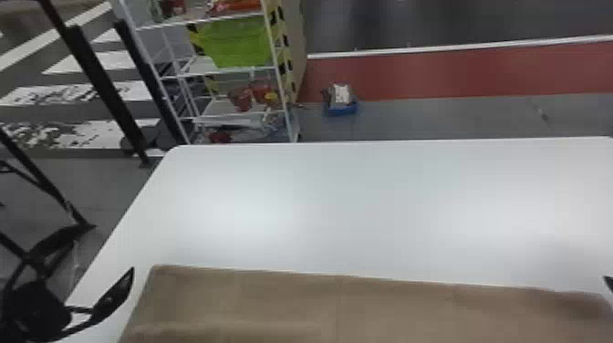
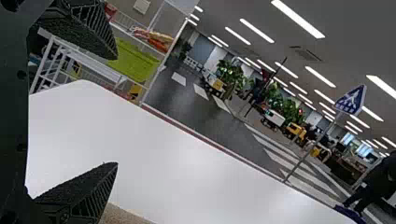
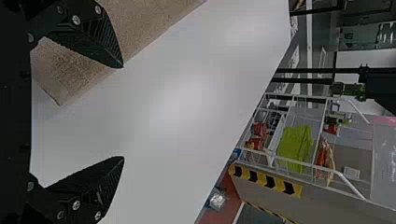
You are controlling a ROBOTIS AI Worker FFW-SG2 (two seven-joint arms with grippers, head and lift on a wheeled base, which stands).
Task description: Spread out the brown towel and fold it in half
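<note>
The brown towel (image 1: pixel 346 305) lies flat on the white bench (image 1: pixel 346 205), along its near side; its far edge runs long and nearly straight across the bench top, with the far left corner slightly rounded; the cloth is plain and matt, with a close, nubby weave; a faint crease line runs from the far edge towards the robot near the middle, and a shallow ripple shows at the left; shading darkens the cloth towards the far right corner; the near part runs out of the head view, so the number of layers cannot be told. The left gripper (image 1: pixel 112 248) is at the bench's left edge, beside the towel's left end and apart from it; its jaws are spread wide, with nothing between them. The right gripper (image 1: pixel 609 283) is at the far right of the head view, near the towel's right end; its jaws are likewise spread and grip nothing; in the right wrist view one finger (image 3: pixel 100 39) crosses in front of the cloth, though contact cannot be confirmed, while the other stands against bare bench. Beyond the bench is a white rack (image 1: pixel 285 107) carrying a green bin (image 1: pixel 237 43).
</note>
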